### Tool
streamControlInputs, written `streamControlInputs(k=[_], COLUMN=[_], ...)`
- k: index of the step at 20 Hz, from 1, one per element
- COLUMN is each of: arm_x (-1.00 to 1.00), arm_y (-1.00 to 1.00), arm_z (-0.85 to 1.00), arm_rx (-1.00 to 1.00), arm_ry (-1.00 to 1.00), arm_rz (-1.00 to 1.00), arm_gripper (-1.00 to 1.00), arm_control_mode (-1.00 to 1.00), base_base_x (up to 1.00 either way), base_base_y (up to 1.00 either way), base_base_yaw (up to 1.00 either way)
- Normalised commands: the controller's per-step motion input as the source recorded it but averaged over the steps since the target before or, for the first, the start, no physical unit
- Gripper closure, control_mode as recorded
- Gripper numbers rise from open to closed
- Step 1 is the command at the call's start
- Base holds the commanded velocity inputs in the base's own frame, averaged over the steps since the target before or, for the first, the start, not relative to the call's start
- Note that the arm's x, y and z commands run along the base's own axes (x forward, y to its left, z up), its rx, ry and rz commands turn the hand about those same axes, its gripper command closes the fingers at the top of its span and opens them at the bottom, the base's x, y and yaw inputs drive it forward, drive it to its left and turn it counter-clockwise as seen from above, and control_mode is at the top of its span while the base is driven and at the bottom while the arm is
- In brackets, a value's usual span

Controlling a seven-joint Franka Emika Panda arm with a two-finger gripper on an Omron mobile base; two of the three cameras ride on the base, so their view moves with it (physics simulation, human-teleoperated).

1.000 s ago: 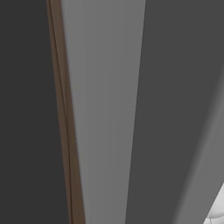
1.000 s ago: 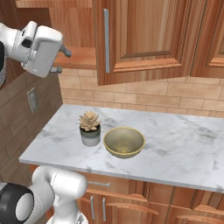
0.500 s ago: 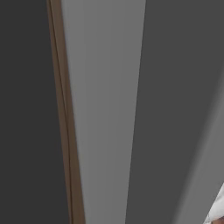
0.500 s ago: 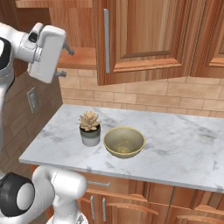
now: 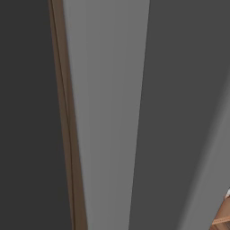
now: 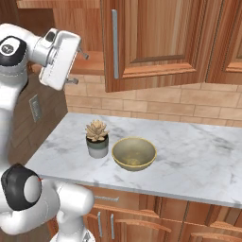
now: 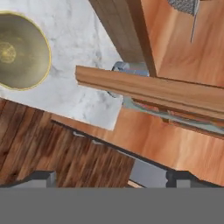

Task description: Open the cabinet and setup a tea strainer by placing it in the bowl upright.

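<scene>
The gripper (image 6: 78,66) is held high at the upper left of the right base view, beside the cabinet door (image 6: 156,40); its fingers are spread wide, with nothing between them. The door is swung partly out. The bowl (image 6: 134,153) is seen near the counter's (image 6: 198,160) front edge, just beside a potted succulent (image 6: 97,138). In the hand view, a metal mesh piece, possibly the tea strainer (image 7: 183,5), is seen on the cabinet shelf (image 7: 183,48).

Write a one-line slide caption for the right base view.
Open gripper raised beside the opened cabinet door, above a marble counter holding a bowl and a potted succulent.
</scene>
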Motion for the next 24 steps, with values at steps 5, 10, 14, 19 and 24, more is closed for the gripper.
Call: streamControlInputs(k=[5, 10, 14, 19, 24], arm_x=[0.57, 0.6, 0.5, 0.27, 0.25], arm_y=[0.0, -0.06, -0.46, -0.36, -0.06], arm_z=[-0.06, 0.0, -0.06, -0.17, -0.21], arm_rx=[-0.04, -0.08, -0.03, 0.0, -0.01], arm_ry=[0.37, 0.18, 0.06, 0.0, -0.01], arm_rz=[0.0, 0.02, 0.01, 0.0, 0.0], arm_gripper=[-1.0, -1.0, -1.0, -1.0, -1.0], arm_control_mode=[-1.0, -1.0, -1.0, -1.0, -1.0], base_base_x=[0.0, 0.0, 0.0, 0.0, 0.0], base_base_y=[0.0, 0.0, 0.0, 0.0, 0.0], base_base_yaw=[0.0, 0.0, 0.0, 0.0, 0.0])
